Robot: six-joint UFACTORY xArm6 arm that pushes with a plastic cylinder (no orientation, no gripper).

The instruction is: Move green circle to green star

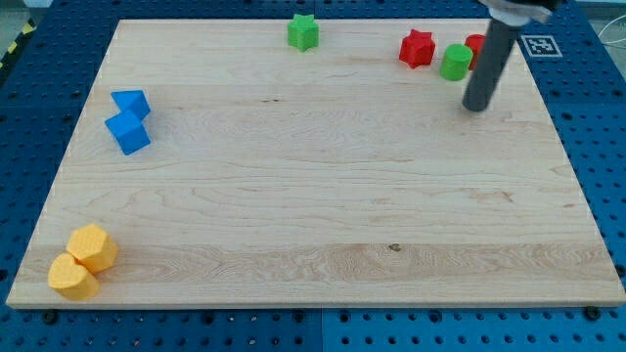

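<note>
My tip [475, 106] rests on the wooden board [323, 196] near its top-right corner, just to the view's right of and slightly below the green circle [455, 62], with a thin strip of bare wood between them as far as the view shows. The arm carries no gripper, only a straight dark rod, so nothing can be open, closed or clamped on a block. The green circle stands close to the board's top edge, with the red star [417, 48] just beside it on the view's left and another red block [475, 44], its shape hidden behind the rod, just beside it on the right. The green star [304, 31] lies well to the view's left along the same top edge, a little higher than the circle. That sets the line of travel leftward and slightly upward, and my tip already sits on the circle's far side from the goal. The likely snag is the red star, which lies almost squarely on that line; a straight shove would probably carry it along, so a push skirting below it looks safer. Two blue blocks [128, 121] at the left edge and two yellow blocks [83, 261] at bottom left lie well clear.
</note>
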